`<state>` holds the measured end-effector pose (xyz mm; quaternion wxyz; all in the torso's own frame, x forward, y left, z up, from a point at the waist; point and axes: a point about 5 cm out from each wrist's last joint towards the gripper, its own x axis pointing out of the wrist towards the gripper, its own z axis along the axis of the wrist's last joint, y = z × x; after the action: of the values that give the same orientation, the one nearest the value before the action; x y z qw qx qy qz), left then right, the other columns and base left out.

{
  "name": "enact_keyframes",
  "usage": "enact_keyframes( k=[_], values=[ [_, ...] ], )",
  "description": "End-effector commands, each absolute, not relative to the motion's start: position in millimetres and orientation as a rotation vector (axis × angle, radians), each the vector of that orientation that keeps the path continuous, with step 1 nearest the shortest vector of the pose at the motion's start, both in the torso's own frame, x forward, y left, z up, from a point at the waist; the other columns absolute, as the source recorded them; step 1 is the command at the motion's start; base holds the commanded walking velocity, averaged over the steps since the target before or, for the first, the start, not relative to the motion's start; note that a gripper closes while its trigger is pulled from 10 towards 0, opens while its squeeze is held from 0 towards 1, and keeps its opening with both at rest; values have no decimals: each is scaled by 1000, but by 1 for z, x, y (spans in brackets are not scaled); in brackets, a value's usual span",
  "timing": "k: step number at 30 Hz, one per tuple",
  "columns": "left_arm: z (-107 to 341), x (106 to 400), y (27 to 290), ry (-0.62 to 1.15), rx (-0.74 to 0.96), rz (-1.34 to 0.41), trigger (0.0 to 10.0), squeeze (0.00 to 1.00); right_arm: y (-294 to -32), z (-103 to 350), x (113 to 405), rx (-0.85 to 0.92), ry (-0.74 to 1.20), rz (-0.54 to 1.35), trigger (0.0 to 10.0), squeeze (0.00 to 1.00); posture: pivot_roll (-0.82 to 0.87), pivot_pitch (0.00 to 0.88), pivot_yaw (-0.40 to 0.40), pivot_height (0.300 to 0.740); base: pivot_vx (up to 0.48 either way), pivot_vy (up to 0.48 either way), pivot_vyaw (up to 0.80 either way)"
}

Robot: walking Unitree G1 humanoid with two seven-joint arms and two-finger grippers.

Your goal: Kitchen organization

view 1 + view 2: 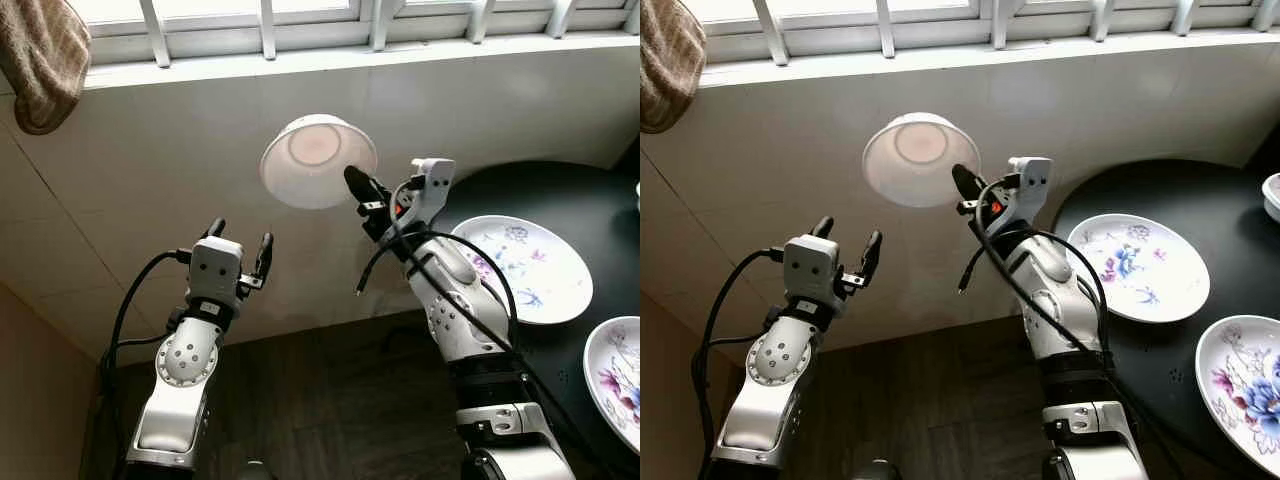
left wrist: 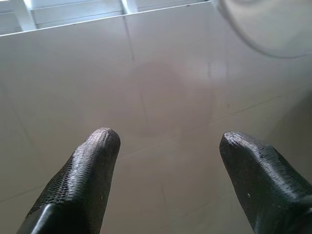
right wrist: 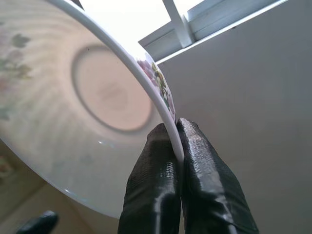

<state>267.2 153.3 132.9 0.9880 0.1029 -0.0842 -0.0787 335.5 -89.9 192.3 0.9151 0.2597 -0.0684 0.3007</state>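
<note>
Towel [image 1: 42, 60], brown and ribbed, hangs at the window sill's left end. Next we list our left gripper [image 1: 240, 252], its textured black fingers spread apart and bare before the glossy tiled wall [image 1: 150, 150]. Our right gripper [image 3: 176, 141] pinches the thin rim of a round white bowl [image 1: 317, 160], aloft beside the black table's [image 1: 560, 195] left edge, where floral plates [image 1: 528, 268] lie.
</note>
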Motion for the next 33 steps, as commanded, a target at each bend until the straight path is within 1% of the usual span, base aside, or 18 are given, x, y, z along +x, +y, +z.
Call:
enact_keyframes(
  k=[1,23,31,33],
  values=[
    [131,268,154,-151,224,-151,10000,0,-91,198,333,581,-155,645,10000,0,16,0,-27,740,0,0,800],
    [128,267,155,-147,224,-144,10000,0,-85,188,326,593,-72,694,10000,0,18,0,-28,740,0,0,800],
    [128,267,155,-136,209,-140,10000,0,-89,181,331,548,-33,637,10000,0,19,0,-29,740,0,0,800],
    [128,268,155,-129,205,-148,10000,0,-89,180,331,545,-30,631,10000,0,19,0,-29,740,0,454,800]
  ],
)
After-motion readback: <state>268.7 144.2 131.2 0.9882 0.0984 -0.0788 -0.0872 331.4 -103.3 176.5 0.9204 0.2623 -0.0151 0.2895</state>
